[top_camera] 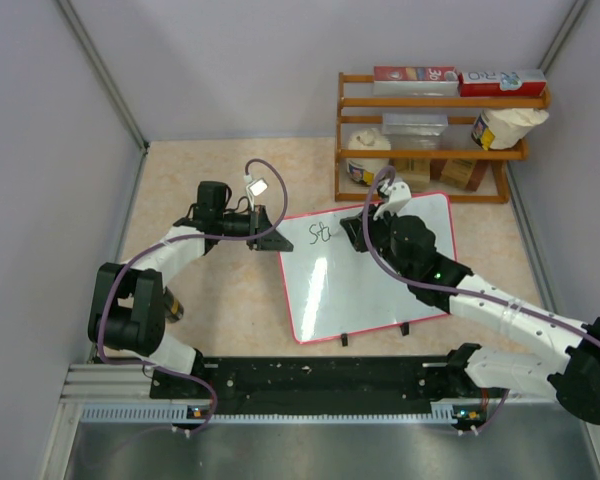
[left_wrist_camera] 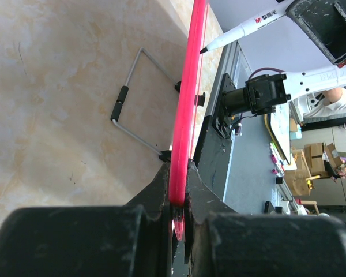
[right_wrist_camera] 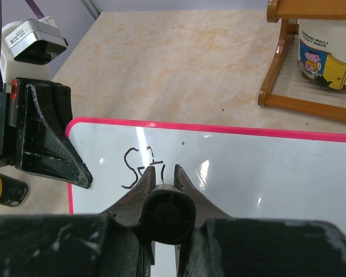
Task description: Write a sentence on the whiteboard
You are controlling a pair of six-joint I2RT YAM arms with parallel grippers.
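Note:
The whiteboard (top_camera: 375, 275), glossy white with a thin red frame, lies tilted in the middle of the table. My left gripper (top_camera: 270, 240) is shut on its upper-left corner; in the left wrist view the red frame edge (left_wrist_camera: 187, 104) runs up from between my left gripper's (left_wrist_camera: 177, 202) jaws. My right gripper (top_camera: 365, 228) is shut on a white marker pen (left_wrist_camera: 242, 30) whose black end cap (right_wrist_camera: 167, 216) shows between my right gripper's (right_wrist_camera: 163, 173) jaws. The tip rests on the board by the first black letters "St" (right_wrist_camera: 139, 166) of the sentence, also visible from above (top_camera: 322, 234).
A wooden rack (top_camera: 435, 140) with boxes, cups and a tub (right_wrist_camera: 326, 55) stands behind the board at back right. A dark can (top_camera: 170, 305) lies by the left arm. Grey walls close the sides. The board's wire stand (left_wrist_camera: 132, 92) shows underneath.

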